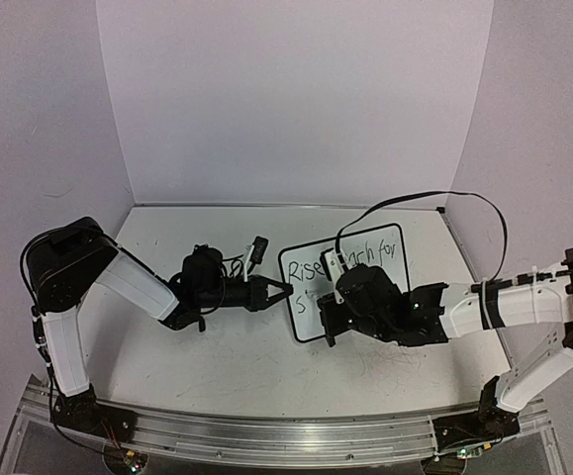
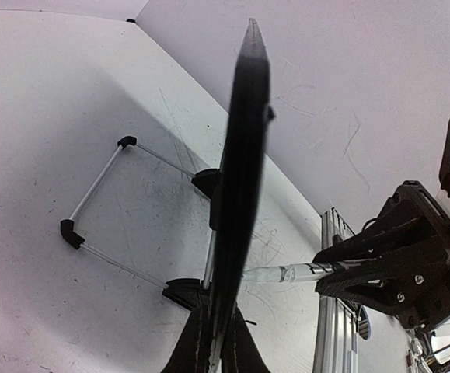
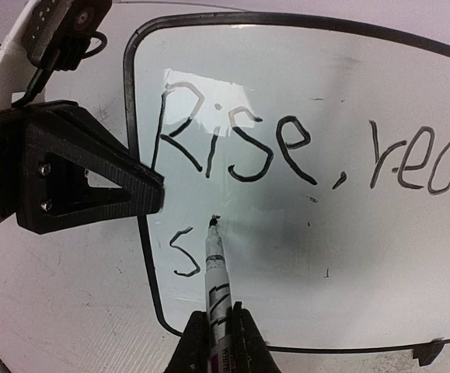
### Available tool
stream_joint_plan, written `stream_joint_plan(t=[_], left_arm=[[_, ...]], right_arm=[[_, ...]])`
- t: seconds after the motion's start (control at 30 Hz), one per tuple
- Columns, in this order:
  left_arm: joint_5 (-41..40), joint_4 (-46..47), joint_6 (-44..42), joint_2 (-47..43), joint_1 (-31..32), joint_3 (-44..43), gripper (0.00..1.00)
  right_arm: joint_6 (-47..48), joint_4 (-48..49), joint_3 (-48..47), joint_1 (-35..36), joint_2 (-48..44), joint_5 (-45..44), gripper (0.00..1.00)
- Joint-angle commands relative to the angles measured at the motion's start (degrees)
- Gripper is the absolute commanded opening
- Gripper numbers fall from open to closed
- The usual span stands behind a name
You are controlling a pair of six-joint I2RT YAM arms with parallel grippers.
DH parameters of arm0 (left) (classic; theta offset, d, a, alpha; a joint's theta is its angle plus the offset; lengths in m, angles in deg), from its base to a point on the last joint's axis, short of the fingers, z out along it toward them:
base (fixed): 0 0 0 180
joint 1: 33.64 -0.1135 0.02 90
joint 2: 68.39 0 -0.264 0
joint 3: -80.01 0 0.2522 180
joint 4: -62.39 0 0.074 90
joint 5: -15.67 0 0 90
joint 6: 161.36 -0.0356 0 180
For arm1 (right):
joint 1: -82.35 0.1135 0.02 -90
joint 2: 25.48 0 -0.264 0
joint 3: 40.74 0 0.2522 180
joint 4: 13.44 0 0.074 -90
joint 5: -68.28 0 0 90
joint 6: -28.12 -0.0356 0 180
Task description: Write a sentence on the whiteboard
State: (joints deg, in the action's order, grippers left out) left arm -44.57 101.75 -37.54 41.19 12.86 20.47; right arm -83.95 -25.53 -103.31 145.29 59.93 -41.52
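The whiteboard (image 1: pixel 311 322) stands propped at the middle of the table. My left gripper (image 1: pixel 284 290) is shut on its left edge. The left wrist view shows that black edge (image 2: pixel 244 155) end-on, with the left gripper (image 2: pixel 223 342) clamped on it. The sentence (image 3: pixel 232 148) reads "Rise, reach for" on the top line (image 1: pixel 306 270), with an "S" (image 3: pixel 184 250) below. My right gripper (image 3: pixel 218 315) is shut on a white marker (image 3: pixel 215 272). The marker's black tip (image 3: pixel 213 221) touches the board just right of the "S". My right gripper (image 1: pixel 328 312) covers the board's lower middle.
The board's wire stand (image 2: pixel 92 210) rests on the scuffed tabletop behind it. An aluminium rail (image 1: pixel 266 435) runs along the near edge. A black cable (image 1: pixel 415 203) arcs over the board's right side. White walls enclose the back and sides.
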Motion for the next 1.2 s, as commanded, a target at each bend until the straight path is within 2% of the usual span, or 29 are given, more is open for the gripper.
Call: stream_joint_plan(t=[0.0,0.57,0.9,1.17], left_arm=[[0.4,-1.9,1.3,-0.2,0.3,-1.4,0.00],[0.3,-2.6,1.0,-0.3,0.3,-1.6,0.00],[0.2,-3.1,0.7,-0.6,0.3,-1.3,0.00],[0.2,-3.4,0.6,-0.7,0.4,-1.4,0.00]], right_arm=[[-1.4,-1.0,1.7,0.3,-0.5,0.3,0.00],[-3.3,-1.6,4.0,1.2,-0.8,0.7,0.00],[-3.8,-3.3,2.8,1.2,-4.0,-4.1,0.00],[-0.7,2.1,1.2,1.2,-2.7,1.1,0.00]])
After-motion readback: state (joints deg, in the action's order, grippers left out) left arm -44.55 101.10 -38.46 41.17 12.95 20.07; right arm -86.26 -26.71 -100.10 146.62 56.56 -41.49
